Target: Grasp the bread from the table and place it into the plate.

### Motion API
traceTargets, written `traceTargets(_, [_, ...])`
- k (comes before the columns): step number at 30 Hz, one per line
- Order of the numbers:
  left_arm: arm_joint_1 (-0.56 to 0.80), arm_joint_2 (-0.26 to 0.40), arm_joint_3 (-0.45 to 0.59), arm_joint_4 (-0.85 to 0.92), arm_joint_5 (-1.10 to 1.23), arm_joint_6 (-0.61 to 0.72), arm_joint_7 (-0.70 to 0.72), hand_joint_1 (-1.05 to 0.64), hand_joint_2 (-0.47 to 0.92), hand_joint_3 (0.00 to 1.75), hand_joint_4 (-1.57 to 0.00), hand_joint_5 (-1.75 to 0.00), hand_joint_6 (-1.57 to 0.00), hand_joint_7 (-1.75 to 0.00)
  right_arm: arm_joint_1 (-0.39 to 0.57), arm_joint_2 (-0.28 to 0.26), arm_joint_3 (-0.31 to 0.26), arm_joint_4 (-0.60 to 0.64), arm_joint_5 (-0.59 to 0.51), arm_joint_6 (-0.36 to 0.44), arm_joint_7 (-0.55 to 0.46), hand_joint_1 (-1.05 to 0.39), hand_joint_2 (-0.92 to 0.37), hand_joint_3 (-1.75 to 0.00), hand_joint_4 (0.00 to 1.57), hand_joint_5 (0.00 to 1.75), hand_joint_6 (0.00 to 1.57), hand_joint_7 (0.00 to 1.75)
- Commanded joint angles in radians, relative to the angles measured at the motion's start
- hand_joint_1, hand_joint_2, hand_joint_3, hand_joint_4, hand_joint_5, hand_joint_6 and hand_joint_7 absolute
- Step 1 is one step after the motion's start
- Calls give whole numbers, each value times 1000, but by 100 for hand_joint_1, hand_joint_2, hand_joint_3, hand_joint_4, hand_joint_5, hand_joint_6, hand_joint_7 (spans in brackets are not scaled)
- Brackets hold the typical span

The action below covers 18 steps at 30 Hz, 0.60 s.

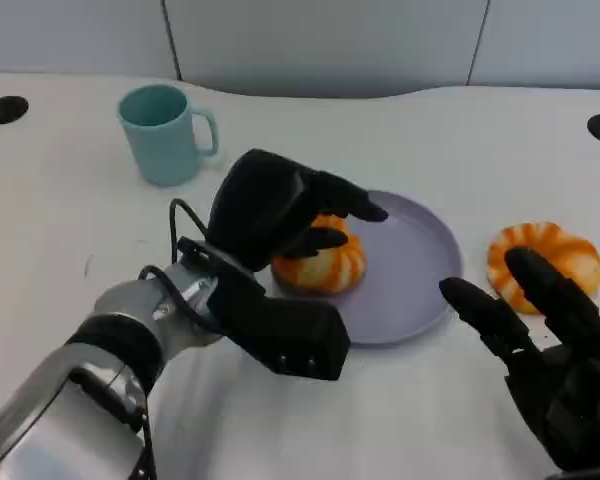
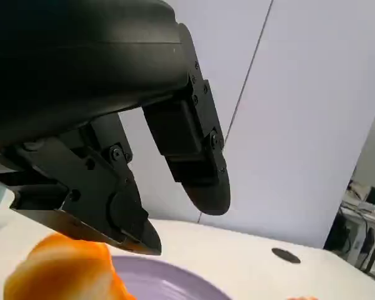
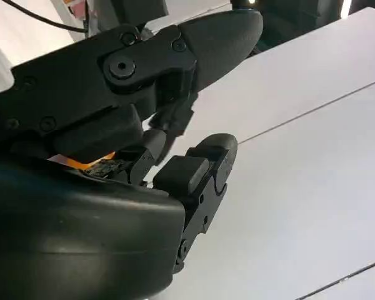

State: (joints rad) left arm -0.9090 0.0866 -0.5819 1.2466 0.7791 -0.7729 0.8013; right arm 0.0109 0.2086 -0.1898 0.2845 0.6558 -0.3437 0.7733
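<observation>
The left robot hand (image 1: 280,205) has its fingers open above a bread (image 1: 320,262) sitting at the plate (image 1: 420,260)'s left-near edge; judging from that, the release is done, so it should keep the fingers spread w/o dragging the bun, then lift straight up. The right robot hand (image 1: 540,340) hovers open, fingers apart, holding nothing, just near of a second bread (image 1: 550,250) on the white bench (image 1: 460,140), right of the plate. Buns look glossy, ribbed, orange-and-cream, prob. rigid; plate is smooth matte lavender w/ a shallow rim; a teal mug (image 1: 165,132) stands far left.

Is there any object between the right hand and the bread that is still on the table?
Nothing visible stands between them. The right hand is open, just in front of the bread on the table, right of the plate.
</observation>
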Motion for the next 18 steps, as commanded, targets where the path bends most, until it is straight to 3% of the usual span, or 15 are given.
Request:
traceTargets(1, [14,3,11,6,-22,-28,-30,11,74,2,-141,-4,-128,0,14,19,-1,-14,0,-27,-6,-61,-92,-7,66,31,76,0])
traceTargets(8, [22,0,32,1,-50,-8,-122,4,78,2,-137,-2,-122,0,18,16,3,-12,-6,-35,-7,-62,-92,-8,66,30,76,0])
traceTargets(12, [29,20,41,-25,-57,38,-196,-13,71,3,-92,0,-96,0,25,21,7,-12,-4,-37,-3,-62,-92,-8,67,30,76,0])
traceTargets(14, [31,30,46,-39,-59,48,-211,-16,72,3,-87,0,-93,0,26,21,9,-10,-6,-38,-4,-61,-92,-9,67,30,76,0])
traceTargets(18, [33,61,48,-70,-51,72,-229,-36,80,4,-66,0,-69,0,26,25,12,-6,-14,-43,-16,-63,-92,-7,69,31,77,1])
